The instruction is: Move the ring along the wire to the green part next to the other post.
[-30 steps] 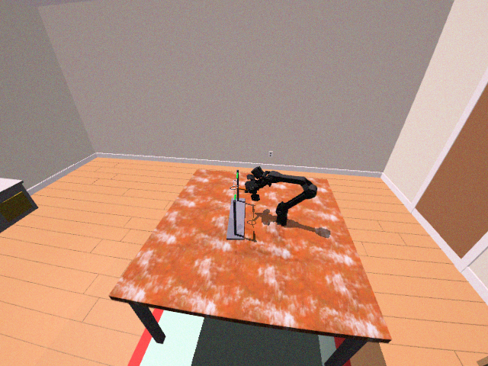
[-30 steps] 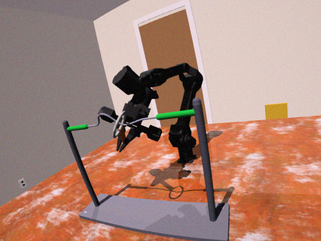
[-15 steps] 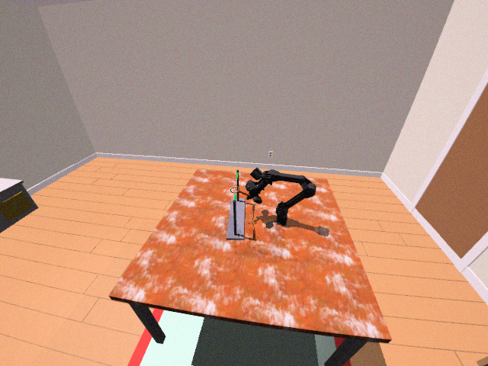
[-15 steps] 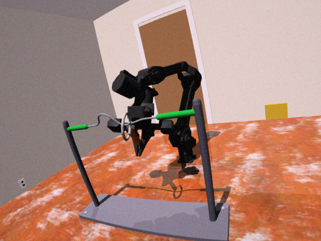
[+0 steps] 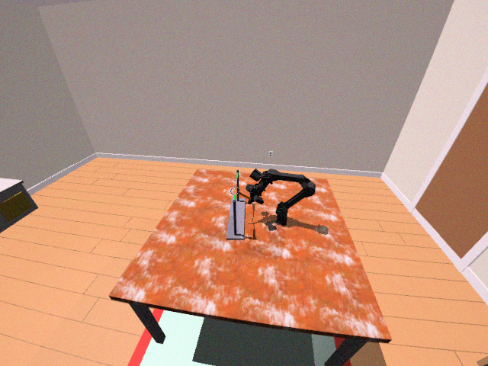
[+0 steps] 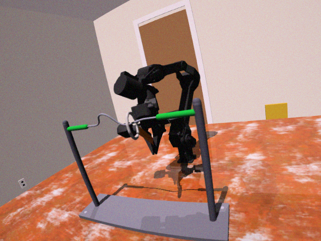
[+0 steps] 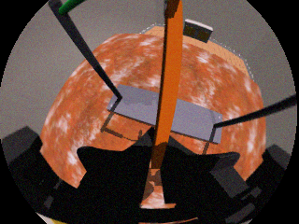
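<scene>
On the orange-and-white mottled surface point(image 6: 259, 165) stands a grey base plate point(image 6: 155, 216) carrying two dark upright posts, a far one point(image 6: 80, 165) and a near one point(image 6: 204, 160) as the exterior view frames them. No containers appear in any view.

Between the posts runs a wire. A short green sleeve point(image 6: 77, 127) sits beside the far post and a longer green sleeve point(image 6: 174, 114) beside the near post; the thin grey part of the wire point(image 6: 106, 117) bends through a hump between them.

The ring point(image 6: 131, 128) is on the grey stretch, past the hump and short of the longer green sleeve, nearer that sleeve than the other. The wire passes through it. Whether ring and wire touch cannot be determined at this resolution.

The orange handle point(image 6: 145, 136) runs from the ring downward and toward the near-post side, its long axis tilted, not vertical. In the wrist view the handle point(image 7: 167, 93) appears as a long orange bar running straight away from the camera, ring end farthest, with the base plate point(image 7: 164, 112) lying crosswise behind it.

The gripper point(image 6: 155, 147) points steeply down, its fingers point(image 6: 156, 141) drawn close together and clamped on the lower end of the handle. The black arm point(image 6: 181, 78) arches up and over behind the wire, its base standing on the surface beyond the frame.

In the top view the arm point(image 5: 291, 189) reaches from the right toward the base plate point(image 5: 235, 220).
</scene>
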Controlling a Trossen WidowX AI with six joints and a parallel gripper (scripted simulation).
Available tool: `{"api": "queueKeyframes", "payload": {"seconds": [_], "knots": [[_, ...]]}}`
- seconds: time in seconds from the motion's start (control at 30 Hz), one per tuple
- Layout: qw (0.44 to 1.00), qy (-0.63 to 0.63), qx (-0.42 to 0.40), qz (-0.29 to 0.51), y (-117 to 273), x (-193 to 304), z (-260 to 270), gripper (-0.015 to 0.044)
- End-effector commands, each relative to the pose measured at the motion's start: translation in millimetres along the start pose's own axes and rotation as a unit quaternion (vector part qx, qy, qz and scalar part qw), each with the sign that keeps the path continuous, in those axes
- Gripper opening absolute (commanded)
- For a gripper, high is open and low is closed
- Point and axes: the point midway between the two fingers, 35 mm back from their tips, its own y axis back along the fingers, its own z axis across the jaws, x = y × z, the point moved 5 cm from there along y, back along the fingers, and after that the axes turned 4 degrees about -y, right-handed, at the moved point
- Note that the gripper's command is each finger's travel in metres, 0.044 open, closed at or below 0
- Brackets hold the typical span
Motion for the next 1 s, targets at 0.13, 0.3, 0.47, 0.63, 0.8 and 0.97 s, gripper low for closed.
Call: {"api": "queueKeyframes", "payload": {"seconds": [0.13, 0.3, 0.47, 0.63, 0.8, 0.97], "knots": [[1.0, -0.022, -0.016, -0.005, 3, -2, 12, -0.015], [0.999, -0.031, -0.013, -0.012, 1, -1, 20, -0.015], [0.998, -0.04, -0.001, -0.052, -9, 2, 28, -0.015], [0.994, -0.048, 0.017, -0.098, -21, 4, 37, -0.015], [0.988, -0.053, 0.036, -0.143, -34, 4, 44, -0.015], [0.979, -0.055, 0.053, -0.187, -47, 4, 49, -0.015]]}}
